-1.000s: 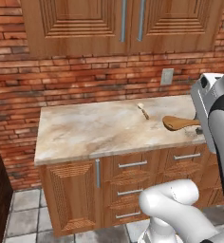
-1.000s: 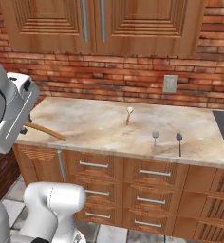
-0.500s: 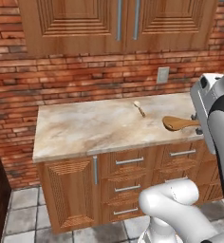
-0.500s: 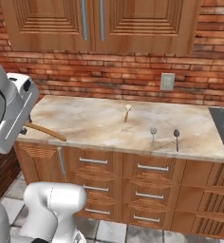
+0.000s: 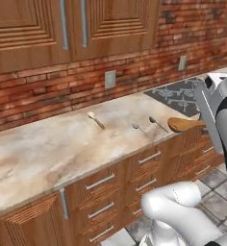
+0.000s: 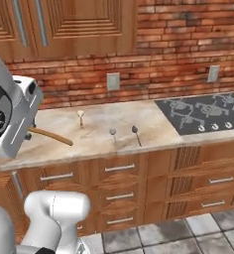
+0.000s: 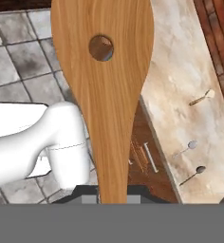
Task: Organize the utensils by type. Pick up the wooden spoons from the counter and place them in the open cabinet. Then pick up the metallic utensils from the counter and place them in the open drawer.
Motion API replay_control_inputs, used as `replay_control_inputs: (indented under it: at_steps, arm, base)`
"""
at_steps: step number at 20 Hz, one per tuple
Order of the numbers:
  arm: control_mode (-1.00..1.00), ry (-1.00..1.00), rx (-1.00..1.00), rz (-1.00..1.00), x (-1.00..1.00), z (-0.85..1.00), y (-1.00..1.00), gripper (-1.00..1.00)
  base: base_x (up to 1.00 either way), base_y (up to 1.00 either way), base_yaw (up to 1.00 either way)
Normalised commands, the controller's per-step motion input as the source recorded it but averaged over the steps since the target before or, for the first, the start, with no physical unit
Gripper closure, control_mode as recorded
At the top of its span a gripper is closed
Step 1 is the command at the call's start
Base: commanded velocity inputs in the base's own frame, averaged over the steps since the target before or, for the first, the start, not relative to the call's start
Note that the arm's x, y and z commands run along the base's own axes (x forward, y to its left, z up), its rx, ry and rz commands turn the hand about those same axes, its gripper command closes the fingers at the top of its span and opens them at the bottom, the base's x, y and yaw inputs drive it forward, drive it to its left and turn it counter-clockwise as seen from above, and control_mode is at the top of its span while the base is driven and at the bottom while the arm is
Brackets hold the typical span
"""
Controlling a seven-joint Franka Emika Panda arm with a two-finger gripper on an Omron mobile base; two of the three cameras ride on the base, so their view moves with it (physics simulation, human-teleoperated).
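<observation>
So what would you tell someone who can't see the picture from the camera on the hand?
A big wooden spoon with a round hole stands up from the hand, which grips its handle. Beside it runs the marble counter, with one small wooden spoon and two metal spoons lying apart.

Wooden spoon (image 7: 104, 95) top cut by hand-view edge; gripper fingertips show on both sides of handle base.

counter (image 5: 48, 153): beige marble-look slab with tan veining, running along the brick wall above wooden drawer fronts.
wooden spoon (image 5: 95, 119): lies well back from the front edge, pale bowl toward the wall (brown handle angled toward the front).
metal spoons (image 5: 157, 124): two, side by side near the front edge, apart from the wooden one.
stovetop (image 6: 203, 112): dark panel set into the counter's far end.
</observation>
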Motion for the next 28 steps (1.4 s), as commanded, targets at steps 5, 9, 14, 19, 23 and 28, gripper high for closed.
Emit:
replay_control_inputs:
  at_steps: [5, 9, 14, 19, 23, 28]
  arm:
    - [1.0, 0.0, 0.0, 0.0, 0.0, 0.0, 0.0, 1.0]
    - [1.0, 0.0, 0.0, 0.0, 0.0, 0.0, 0.0, 1.0]
    - [1.0, 0.0, 0.0, 0.0, 0.0, 0.0, 0.0, 1.0]
    - [1.0, 0.0, 0.0, 0.0, 0.0, 0.0, 0.0, 1.0]
    - [1.0, 0.0, 0.0, 0.0, 0.0, 0.0, 0.0, 1.0]
    - [1.0, 0.0, 0.0, 0.0, 0.0, 0.0, 0.0, 1.0]
  base:
    - [0.0, 0.0, -0.94]
    - [0.0, -0.06, -0.89]
    - [0.0, -0.39, -0.77]
    - [0.0, -0.56, -0.45]
    - [-0.04, -0.6, -0.2]
    - [-0.18, -0.39, -0.12]
